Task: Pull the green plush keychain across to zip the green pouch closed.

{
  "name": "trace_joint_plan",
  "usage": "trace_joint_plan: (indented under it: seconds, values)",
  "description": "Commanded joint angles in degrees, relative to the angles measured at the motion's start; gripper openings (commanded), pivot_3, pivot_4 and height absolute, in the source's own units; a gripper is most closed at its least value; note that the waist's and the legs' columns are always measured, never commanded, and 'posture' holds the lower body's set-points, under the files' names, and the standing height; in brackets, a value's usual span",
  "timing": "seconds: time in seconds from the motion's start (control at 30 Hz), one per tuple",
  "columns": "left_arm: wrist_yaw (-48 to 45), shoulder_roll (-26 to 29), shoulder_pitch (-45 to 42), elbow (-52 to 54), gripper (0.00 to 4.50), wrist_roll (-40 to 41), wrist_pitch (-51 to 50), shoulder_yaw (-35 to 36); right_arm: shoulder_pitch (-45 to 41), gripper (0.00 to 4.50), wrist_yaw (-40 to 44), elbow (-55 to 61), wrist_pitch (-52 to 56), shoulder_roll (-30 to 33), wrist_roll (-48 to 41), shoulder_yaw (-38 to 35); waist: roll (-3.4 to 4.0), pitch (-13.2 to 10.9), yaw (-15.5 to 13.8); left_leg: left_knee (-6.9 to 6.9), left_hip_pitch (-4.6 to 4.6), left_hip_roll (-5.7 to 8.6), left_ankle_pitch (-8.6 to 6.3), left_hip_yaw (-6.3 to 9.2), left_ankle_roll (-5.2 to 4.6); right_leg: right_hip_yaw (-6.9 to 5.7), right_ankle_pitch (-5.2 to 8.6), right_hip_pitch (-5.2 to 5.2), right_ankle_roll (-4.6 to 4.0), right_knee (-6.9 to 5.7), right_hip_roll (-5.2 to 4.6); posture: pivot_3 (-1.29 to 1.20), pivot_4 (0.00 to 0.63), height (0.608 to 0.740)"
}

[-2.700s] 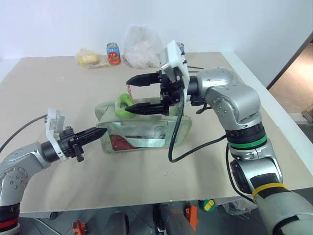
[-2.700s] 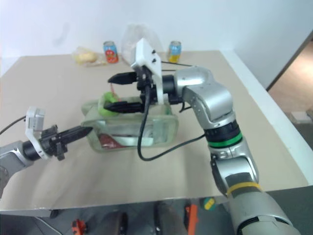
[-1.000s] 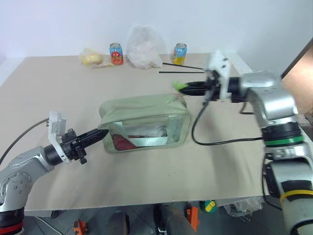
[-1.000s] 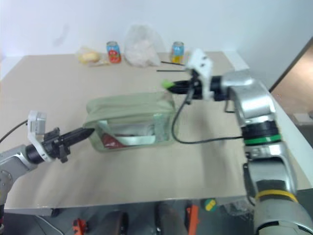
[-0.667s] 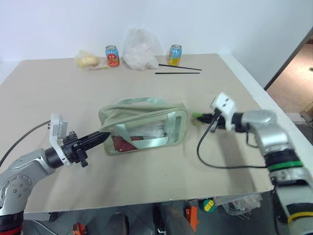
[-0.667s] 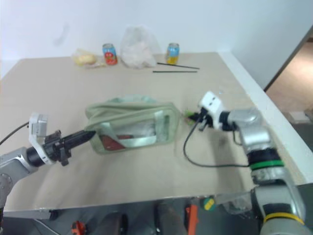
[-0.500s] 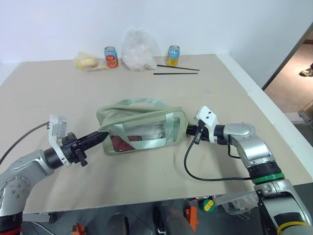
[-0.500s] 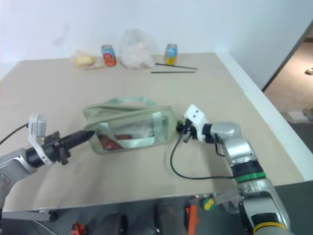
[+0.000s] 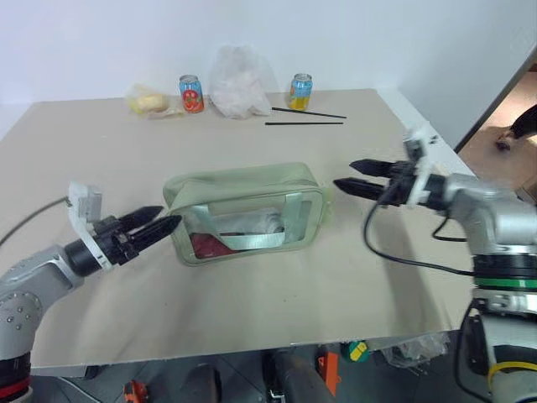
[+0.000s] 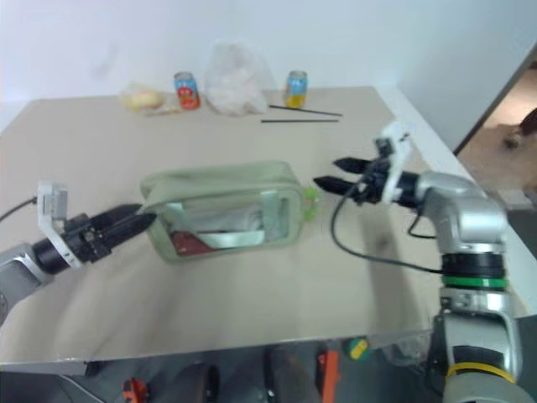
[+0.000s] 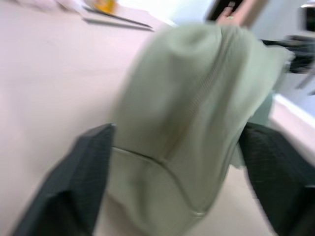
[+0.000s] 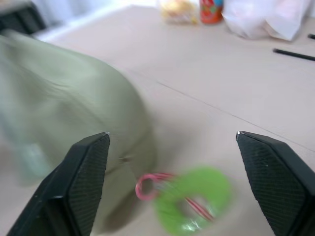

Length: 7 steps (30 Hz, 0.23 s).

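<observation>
The green pouch (image 9: 243, 210) lies on its side in the middle of the table, clear window towards me, and its top zipper (image 11: 204, 93) looks shut. At the pouch's right end the green plush keychain (image 12: 194, 199) lies loose on the table with its red-white tag. My right gripper (image 9: 344, 173) hovers open just right of the keychain, with nothing in it. My left gripper (image 9: 168, 217) is open at the pouch's left end, and its fingers (image 11: 74, 182) stand on either side of that end.
At the far edge stand a red can (image 9: 190, 92), a white plastic bag (image 9: 239, 80), a yellow and blue can (image 9: 299, 91) and a yellow lump (image 9: 151, 101). Two black sticks (image 9: 306, 119) lie beyond the pouch. The table's right edge (image 9: 436, 151) is near my right arm.
The right gripper dragged the keychain from the pouch's left end to its right, then opened, let go and drew back. The left gripper opened off the pouch's left end.
</observation>
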State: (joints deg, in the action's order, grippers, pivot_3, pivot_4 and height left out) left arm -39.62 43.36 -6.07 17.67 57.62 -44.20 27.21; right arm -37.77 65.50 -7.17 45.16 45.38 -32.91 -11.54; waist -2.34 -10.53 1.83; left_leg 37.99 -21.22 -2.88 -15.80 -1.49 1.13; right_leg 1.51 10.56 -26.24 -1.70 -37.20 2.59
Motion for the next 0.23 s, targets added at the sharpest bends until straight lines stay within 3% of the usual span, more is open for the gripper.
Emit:
trace_joint_plan:
  seconds: [0.03, 0.23]
  values:
    - [-2.6, 3.5, 3.4, -1.0, 4.10, -0.4, 0.5, 7.3, 5.0, 4.06, 3.4, 3.3, 2.6, 4.0, -5.0, -5.7, 0.01, 0.0, 0.0, -0.01, 0.01, 0.00, -0.06, -0.02, -0.10, 0.01, 0.05, 0.00, 0.01, 0.02, -0.02, 0.00, 0.150, 0.740]
    - [-4.2, 3.2, 10.4, -9.9, 4.10, -3.6, 2.4, 13.6, 11.7, 4.06, -0.3, -1.3, 2.3, 4.3, -6.5, -12.3, 0.05, 0.0, 0.8, -0.02, 0.11, 0.00, -0.15, -0.22, -0.15, 0.20, 0.10, 0.00, 0.06, -0.01, 0.01, 0.00, 0.150, 0.740]
